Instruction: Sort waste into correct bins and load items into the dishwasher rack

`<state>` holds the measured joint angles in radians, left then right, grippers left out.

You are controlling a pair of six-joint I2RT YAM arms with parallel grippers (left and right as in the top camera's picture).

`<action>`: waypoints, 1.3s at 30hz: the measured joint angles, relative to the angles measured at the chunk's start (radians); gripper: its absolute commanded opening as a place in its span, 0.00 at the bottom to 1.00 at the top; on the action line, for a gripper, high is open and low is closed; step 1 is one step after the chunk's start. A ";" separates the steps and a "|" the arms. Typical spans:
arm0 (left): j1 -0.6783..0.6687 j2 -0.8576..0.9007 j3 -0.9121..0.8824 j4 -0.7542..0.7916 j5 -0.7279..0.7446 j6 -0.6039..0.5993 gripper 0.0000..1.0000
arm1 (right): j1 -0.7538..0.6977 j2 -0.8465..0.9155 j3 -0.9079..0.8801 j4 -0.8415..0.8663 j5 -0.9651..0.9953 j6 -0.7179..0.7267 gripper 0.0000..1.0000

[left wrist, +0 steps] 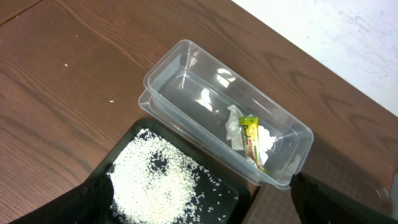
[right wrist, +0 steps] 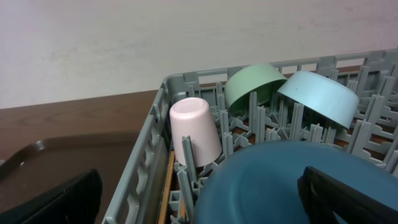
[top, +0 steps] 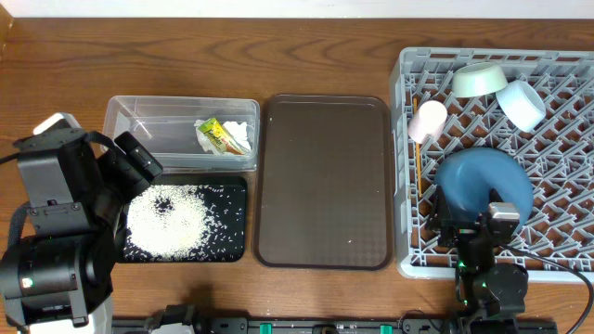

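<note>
Everything looks sorted, so your risk is in pulling away. Your right gripper [top: 481, 223] hangs just over the plate [top: 483, 181], fingers spread and holding nothing. The plate leans among the pegs of the rack [top: 557, 269]. If you pull off sideways, a finger could catch its rim and tip it onto the cup [top: 428, 121] or the chopsticks [top: 419, 172] along the rack's left wall. The mint bowl [top: 479, 80] and blue bowl [top: 521, 104] sit well clear at the back.

Your left gripper [top: 139, 158], also spread and empty, hovers at the corner of the black tray [top: 237, 250]. Clip that rim and the rice [top: 167, 221] scatters onto the table. The tub [top: 139, 116], with wrapper [top: 217, 134] and tissue [top: 238, 132] inside, looks light enough to skid if nudged.
</note>
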<state>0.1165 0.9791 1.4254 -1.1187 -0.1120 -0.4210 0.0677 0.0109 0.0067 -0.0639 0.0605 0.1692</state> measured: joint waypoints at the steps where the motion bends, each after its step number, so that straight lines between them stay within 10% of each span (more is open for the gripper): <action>1: 0.000 0.000 0.000 0.000 0.000 0.000 0.94 | 0.000 0.000 0.000 0.000 0.000 0.000 0.99; 27: -0.006 0.003 -0.007 0.001 0.000 0.000 0.94 | 0.000 0.000 0.000 0.000 0.000 0.000 0.99; 39: -0.008 -0.197 -0.275 0.003 0.000 0.000 0.94 | 0.000 0.000 0.000 0.000 0.001 0.000 0.99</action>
<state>0.1085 0.7818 1.1503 -1.1160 -0.1123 -0.4210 0.0677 0.0109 0.0067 -0.0643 0.0612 0.1692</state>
